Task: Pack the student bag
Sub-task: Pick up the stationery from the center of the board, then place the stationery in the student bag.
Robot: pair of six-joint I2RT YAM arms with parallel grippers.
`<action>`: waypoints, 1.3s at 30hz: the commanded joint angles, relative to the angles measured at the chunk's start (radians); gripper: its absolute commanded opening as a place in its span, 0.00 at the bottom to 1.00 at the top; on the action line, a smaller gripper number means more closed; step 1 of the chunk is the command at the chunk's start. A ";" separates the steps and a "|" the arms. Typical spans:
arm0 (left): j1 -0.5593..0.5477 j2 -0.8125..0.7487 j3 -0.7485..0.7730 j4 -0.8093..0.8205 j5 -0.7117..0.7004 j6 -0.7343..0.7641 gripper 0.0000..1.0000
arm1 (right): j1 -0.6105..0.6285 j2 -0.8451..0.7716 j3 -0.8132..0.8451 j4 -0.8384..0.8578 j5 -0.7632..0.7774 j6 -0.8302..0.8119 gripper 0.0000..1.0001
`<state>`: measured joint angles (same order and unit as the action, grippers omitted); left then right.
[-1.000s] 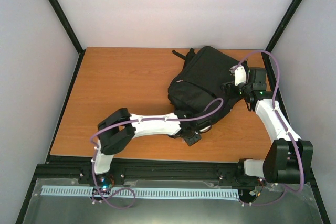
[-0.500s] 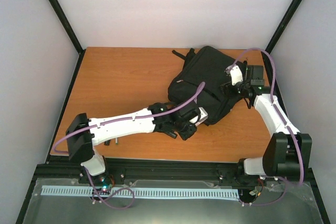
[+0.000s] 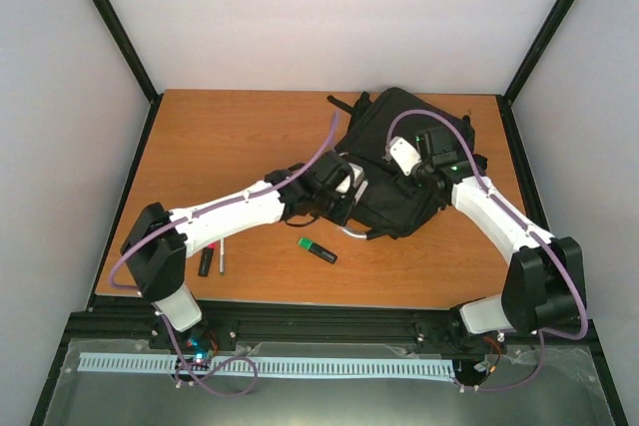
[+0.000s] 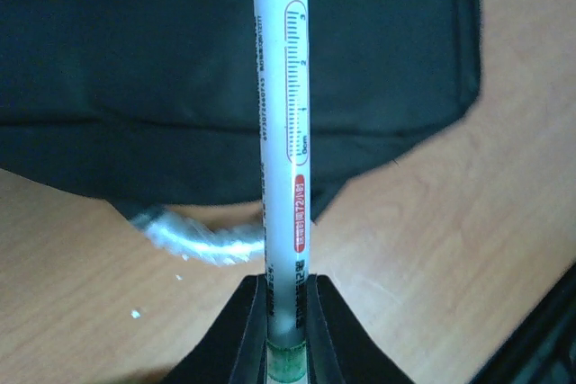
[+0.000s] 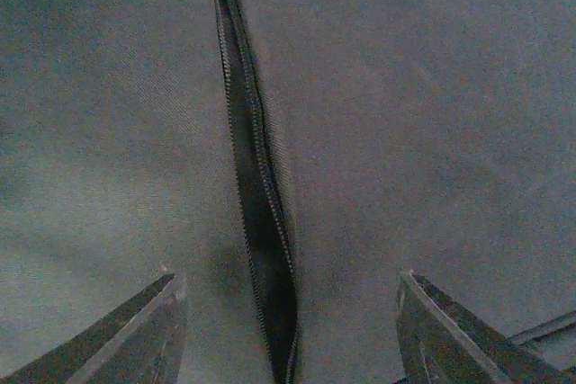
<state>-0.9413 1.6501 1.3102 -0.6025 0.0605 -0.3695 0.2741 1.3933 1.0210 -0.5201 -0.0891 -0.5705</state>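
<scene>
Bag lies flat on the far right part of the counter. Its grey handle rests on the wood at the near edge.

Left gripper is clamped narrow on a white pen. The pen's green cap points away from the gripper, toward the bag's near-left edge.

Right gripper hangs over the middle of the bag with its jaws wide and nothing between them. The 2 fingers straddle a part-open zip. Cannot tell if they touch the fabric.

1 green highlighter lies on the counter near the bag's front, apart from it.
</scene>
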 commanded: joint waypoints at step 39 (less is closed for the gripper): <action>0.177 0.226 0.155 0.224 0.337 -0.176 0.01 | 0.127 -0.036 0.045 0.144 0.169 -0.012 0.03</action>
<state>-0.8085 1.9320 1.3987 -0.3664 0.2989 -0.5632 0.3916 1.4429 1.0004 -0.3523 0.2047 -0.6392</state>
